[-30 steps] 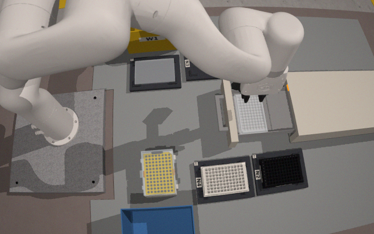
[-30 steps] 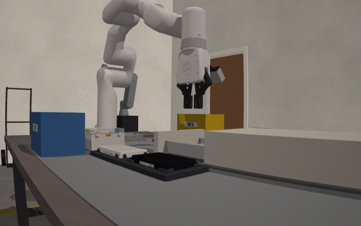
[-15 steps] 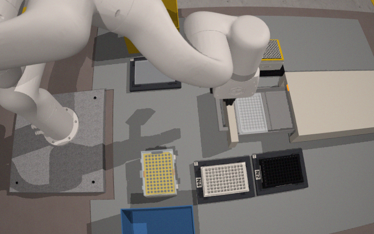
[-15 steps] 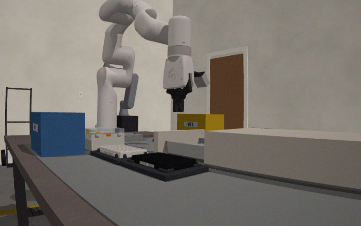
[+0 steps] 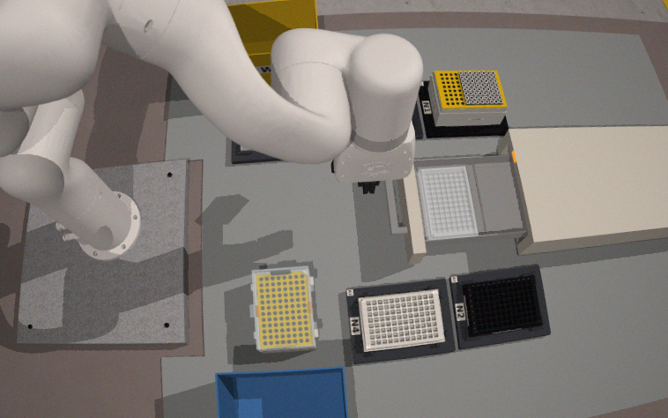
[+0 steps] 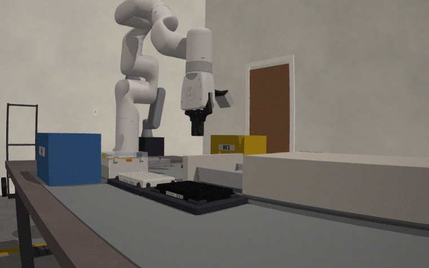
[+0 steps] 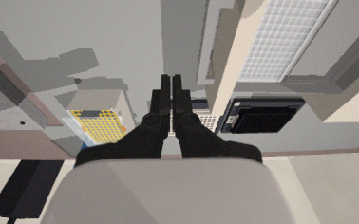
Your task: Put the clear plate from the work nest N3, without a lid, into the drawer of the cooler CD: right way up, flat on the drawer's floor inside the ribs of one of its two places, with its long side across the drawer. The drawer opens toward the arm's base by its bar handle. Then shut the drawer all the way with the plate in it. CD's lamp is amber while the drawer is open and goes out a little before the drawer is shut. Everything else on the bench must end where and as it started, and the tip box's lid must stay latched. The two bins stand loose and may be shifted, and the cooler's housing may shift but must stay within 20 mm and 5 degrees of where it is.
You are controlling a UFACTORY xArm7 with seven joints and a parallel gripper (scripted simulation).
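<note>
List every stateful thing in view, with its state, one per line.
Pincer: shut, holding nothing.
Cooler drawer: open.
Cooler lamp: amber, lit.
Clear plate: in the drawer's place nearer the handle, no lid.
Tip box: lid on.
Blue bin: upright, open-topped.

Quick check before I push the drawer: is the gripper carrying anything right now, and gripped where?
Nothing is held. The gripper is shut, fingers together on air above the bench, beside the drawer front. The clear plate lies in the open drawer.

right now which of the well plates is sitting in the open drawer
The clear plate, in the drawer's front place; the white plate and black plate sit in bench nests.
</note>
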